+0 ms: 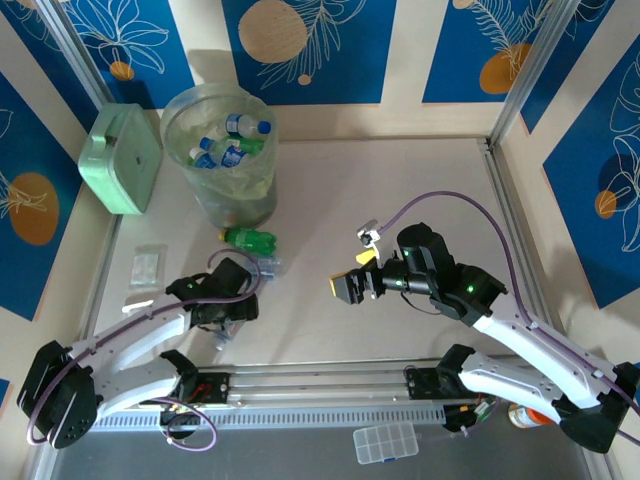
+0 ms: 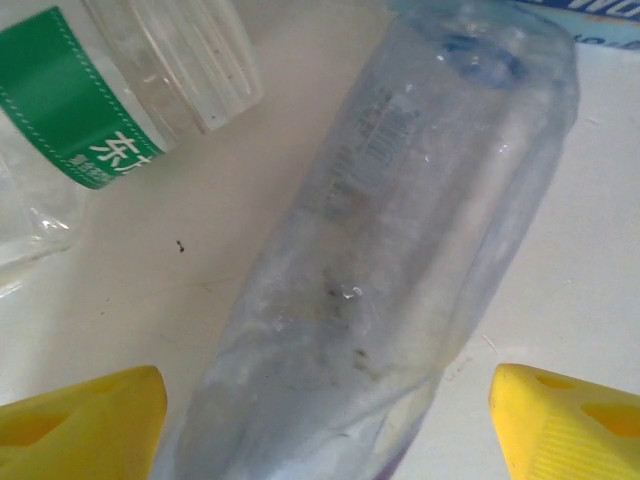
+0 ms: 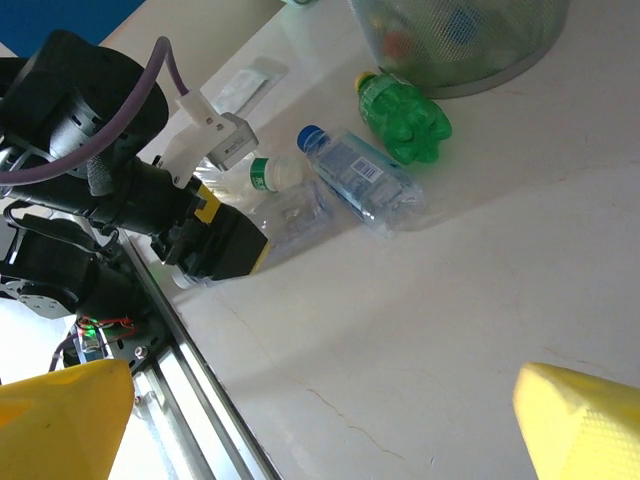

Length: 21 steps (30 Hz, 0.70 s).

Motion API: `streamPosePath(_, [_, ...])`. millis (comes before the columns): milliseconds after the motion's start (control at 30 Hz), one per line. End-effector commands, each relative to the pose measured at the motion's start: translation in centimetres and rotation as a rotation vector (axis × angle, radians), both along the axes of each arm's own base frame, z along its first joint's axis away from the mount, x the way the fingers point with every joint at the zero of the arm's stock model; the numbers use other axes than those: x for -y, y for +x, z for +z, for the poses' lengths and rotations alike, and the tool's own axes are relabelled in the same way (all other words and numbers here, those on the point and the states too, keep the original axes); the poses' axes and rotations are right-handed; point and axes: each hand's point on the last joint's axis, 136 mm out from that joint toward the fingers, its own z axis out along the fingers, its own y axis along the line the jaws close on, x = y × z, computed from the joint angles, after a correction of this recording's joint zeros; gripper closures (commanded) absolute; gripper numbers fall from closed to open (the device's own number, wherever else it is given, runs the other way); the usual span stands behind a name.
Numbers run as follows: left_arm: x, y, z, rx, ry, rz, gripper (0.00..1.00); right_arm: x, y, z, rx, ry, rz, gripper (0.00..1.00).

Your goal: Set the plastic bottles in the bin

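Left gripper (image 2: 330,415): stands wide open astride clear bottle (image 2: 400,250) in front of bin (image 1: 250,195), grips nothing. Right gripper (image 1: 350,273): wide open, empty, right of bin.

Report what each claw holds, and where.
Nothing is held. The left claw stands open astride a clear bottle, not gripping it; the right claw is open, empty.

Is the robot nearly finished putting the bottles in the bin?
Not quite. Several bottles already lie in the bin. The left gripper has its jaws open either side of a clear bottle on the table, not gripping yet. A green bottle, a blue-capped bottle and a green-labelled bottle wait on the table too.
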Motion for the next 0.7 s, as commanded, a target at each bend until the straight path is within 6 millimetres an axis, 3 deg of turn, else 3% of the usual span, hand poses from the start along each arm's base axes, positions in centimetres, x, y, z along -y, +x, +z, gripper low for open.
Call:
streamPosePath(0, [1.0,-0.4,-0.1,-0.026,-0.022,-0.029,0.18,0.2,-0.5,0.0,-0.014,0.018,0.012,0.02])
streamPosePath(167, [2.1,-0.7,-1.3,-0.076,-0.024,-0.062,0.21,0.2,-0.6,0.1,-0.022,0.024,0.015,0.02])
streamPosePath(500, [1.8,-0.5,-2.5,-0.087,0.036,-0.063,0.39,0.2,-0.7,0.5,-0.024,0.036,0.018,0.02])
streamPosePath(667, [2.7,-0.7,-1.8,-0.084,-0.015,-0.089,0.48,0.4,-0.7,1.0,-0.016,0.044,0.013,0.02])
